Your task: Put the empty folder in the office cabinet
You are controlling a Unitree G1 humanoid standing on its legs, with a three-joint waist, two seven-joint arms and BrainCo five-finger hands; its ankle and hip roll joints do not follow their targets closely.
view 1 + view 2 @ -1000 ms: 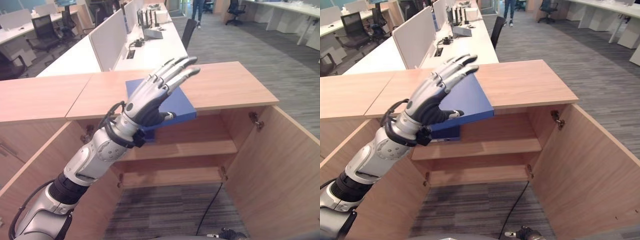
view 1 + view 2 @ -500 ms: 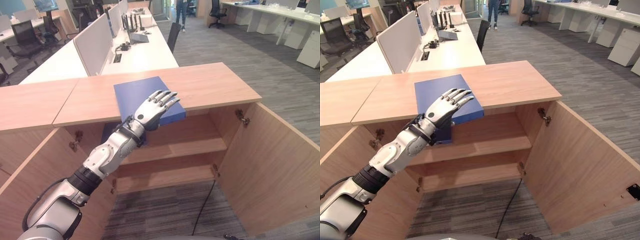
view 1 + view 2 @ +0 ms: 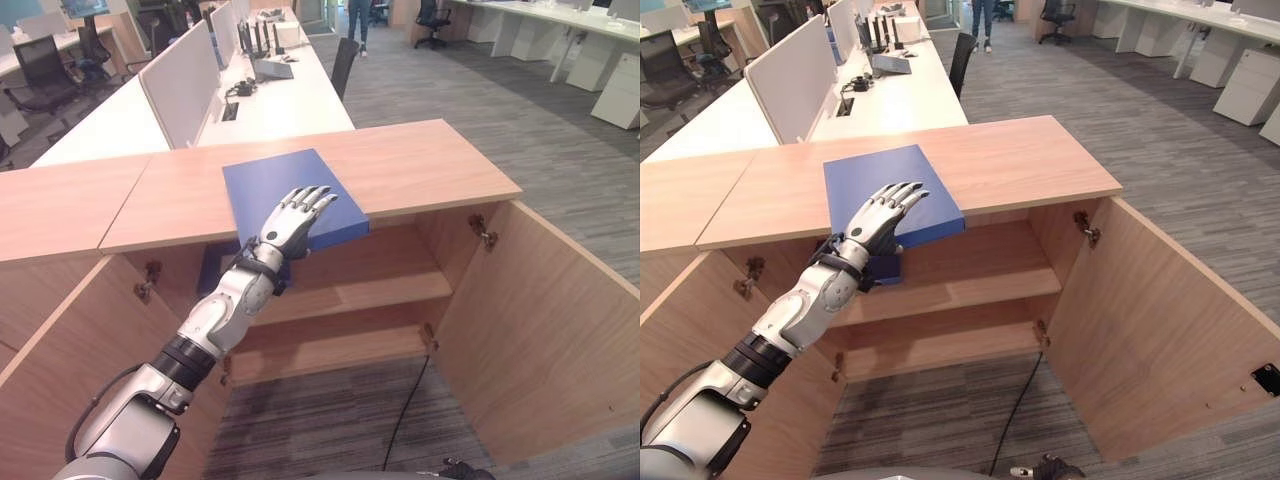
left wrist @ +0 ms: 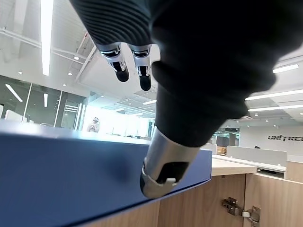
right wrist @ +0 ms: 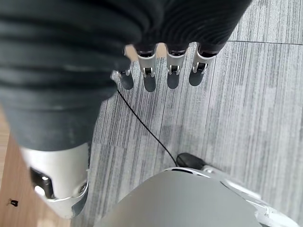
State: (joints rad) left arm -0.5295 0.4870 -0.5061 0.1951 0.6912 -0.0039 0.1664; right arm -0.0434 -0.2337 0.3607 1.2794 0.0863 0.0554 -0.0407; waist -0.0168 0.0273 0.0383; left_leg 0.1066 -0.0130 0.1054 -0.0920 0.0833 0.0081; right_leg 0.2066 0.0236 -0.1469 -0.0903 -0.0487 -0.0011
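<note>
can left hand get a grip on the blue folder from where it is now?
Probably yes. The left hand is already at the blue folder, fingers straight over its top, thumb by the edge that overhangs the cabinet top. Nothing stands between them; the fingers only need to close.

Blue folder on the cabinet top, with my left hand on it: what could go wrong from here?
The blue folder overhangs the cabinet top's front edge; the left hand has straight fingers on top and the thumb in front of that edge, so it might tip off. The open right door stands nearby; a wide swing down to the shelf could clip it.
</note>
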